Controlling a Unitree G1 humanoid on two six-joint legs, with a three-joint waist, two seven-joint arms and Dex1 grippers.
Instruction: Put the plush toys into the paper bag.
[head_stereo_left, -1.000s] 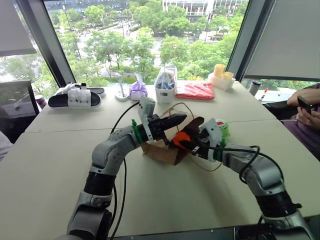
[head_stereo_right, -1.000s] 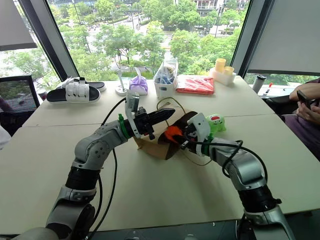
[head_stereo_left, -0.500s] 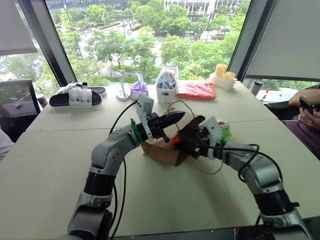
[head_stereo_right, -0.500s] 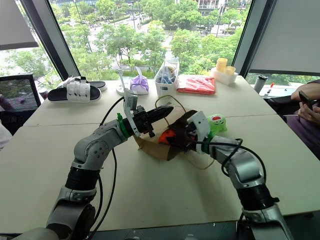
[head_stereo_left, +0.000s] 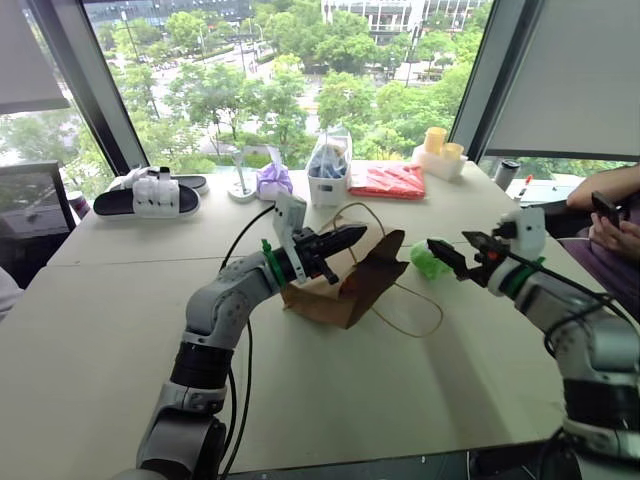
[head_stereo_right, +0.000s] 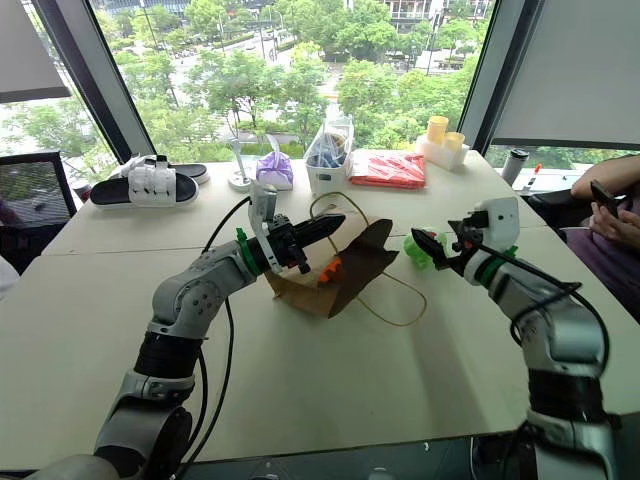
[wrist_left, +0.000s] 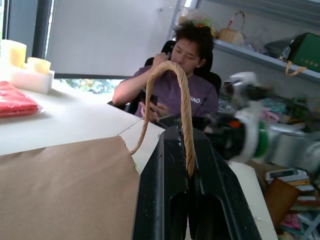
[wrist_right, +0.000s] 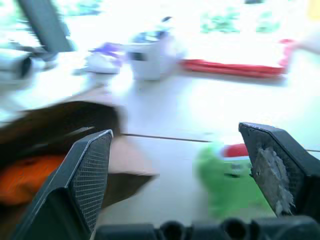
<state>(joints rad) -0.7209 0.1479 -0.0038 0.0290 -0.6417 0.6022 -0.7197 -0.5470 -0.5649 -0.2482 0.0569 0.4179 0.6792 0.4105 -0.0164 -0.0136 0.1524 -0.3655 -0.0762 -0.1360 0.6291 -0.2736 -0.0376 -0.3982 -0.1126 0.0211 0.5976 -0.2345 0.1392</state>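
1. Left eye view: take the paper bag (head_stereo_left: 340, 285) as your landmark. It lies on its side on the table (head_stereo_left: 120, 300) with its mouth facing the robot's right. The green toy (head_stereo_left: 428, 261) sits on the table just beyond that mouth, outside the bag. Your right gripper (head_stereo_left: 455, 252) hangs on the far side of the toy from the bag, fingers spread wide and empty, tips pointing back towards the toy. This arm is much the nearer to it.

2. Right eye view: the orange toy (head_stereo_right: 330, 268) shows inside the bag's mouth, so judge that one delivered. Your left gripper (head_stereo_right: 325, 228) is above the bag's upper edge, fingers together.

3. Left wrist view: the left fingers (wrist_left: 165, 190) are pinched on the bag's cord handle (wrist_left: 182, 107), holding it up.

4. Right wrist view: the green toy lies between the two open fingers (wrist_right: 92, 165) but nearer the one further from the bag; the dark mouth with the orange toy is to the other side. You need to centre on the toy before closing.
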